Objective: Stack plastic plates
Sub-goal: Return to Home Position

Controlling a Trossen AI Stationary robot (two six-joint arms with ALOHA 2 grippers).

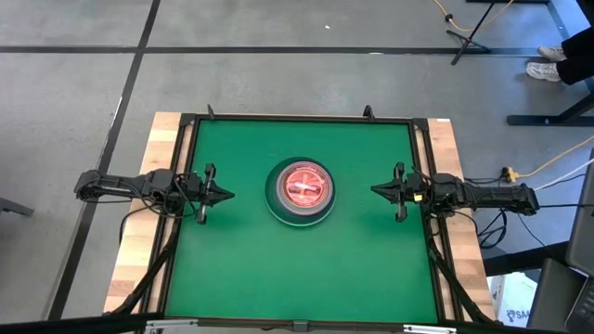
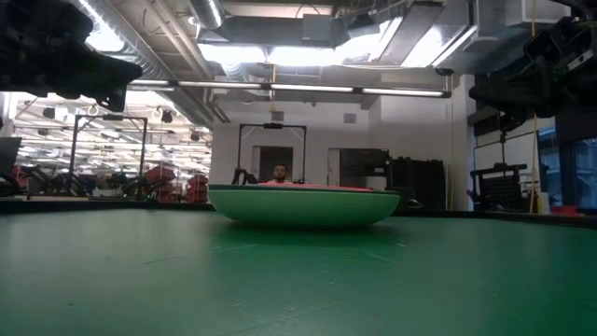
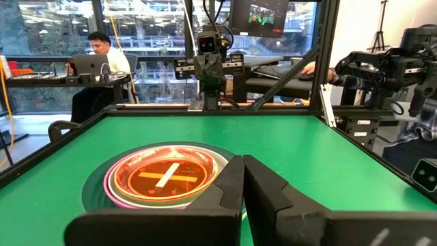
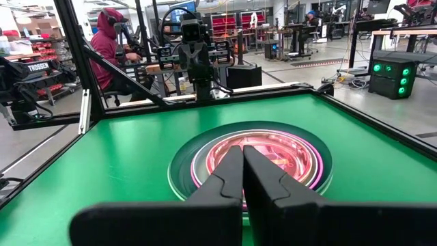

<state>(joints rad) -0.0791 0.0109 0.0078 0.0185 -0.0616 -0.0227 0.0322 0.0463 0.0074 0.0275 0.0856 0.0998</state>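
Observation:
A single stack of round plastic plates (image 1: 300, 191) rests on the middle of the green table: a large green plate at the bottom, a pink one (image 4: 311, 164) and a pale one within it, small translucent amber and pinkish plates (image 3: 164, 176) on top. In the low view the stack's green underside (image 2: 303, 207) sits on the mat. My left gripper (image 1: 227, 195) is shut, left of the stack and apart from it. My right gripper (image 1: 375, 191) is shut, right of the stack, also apart. Both point at the stack.
A dark frame (image 1: 297, 119) borders the green mat, with wooden strips (image 1: 148, 213) at the sides. Open mat lies around the stack on all sides. People sit at desks (image 3: 95, 58) in the room beyond the table.

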